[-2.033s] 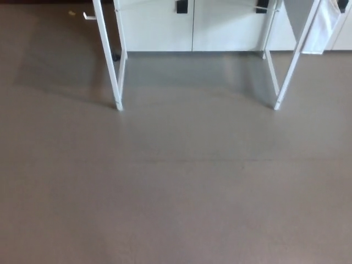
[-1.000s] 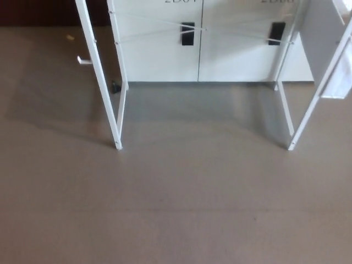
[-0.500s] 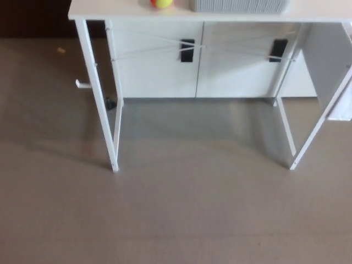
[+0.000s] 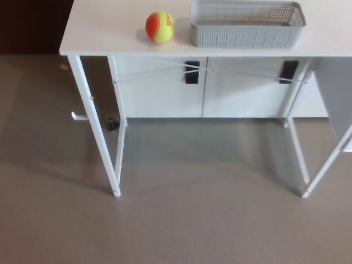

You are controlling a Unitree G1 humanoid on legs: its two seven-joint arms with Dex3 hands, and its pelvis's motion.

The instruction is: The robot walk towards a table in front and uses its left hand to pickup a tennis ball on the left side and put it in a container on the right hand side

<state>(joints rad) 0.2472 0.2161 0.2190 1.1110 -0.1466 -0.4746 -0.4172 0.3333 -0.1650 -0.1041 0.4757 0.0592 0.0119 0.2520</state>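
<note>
1. Grey-brown floor point(image 4: 198, 220) fills the lower part of the view, and thin white legs stand on it.
2. The white desk point(image 4: 104, 30) spans the top of the view.
3. A white cabinet point(image 4: 157, 91) stands behind the desk, with black handles point(image 4: 192, 72) on its doors.
4. A grey perforated basket point(image 4: 247, 25) sits upright on the desk's right part.
5. The yellow and orange tennis ball point(image 4: 159, 27) rests on the desk just left of the basket, not touching it.
6. Neither the left hand nor the right hand shows, so I cannot tell how the fingers stand.
</note>
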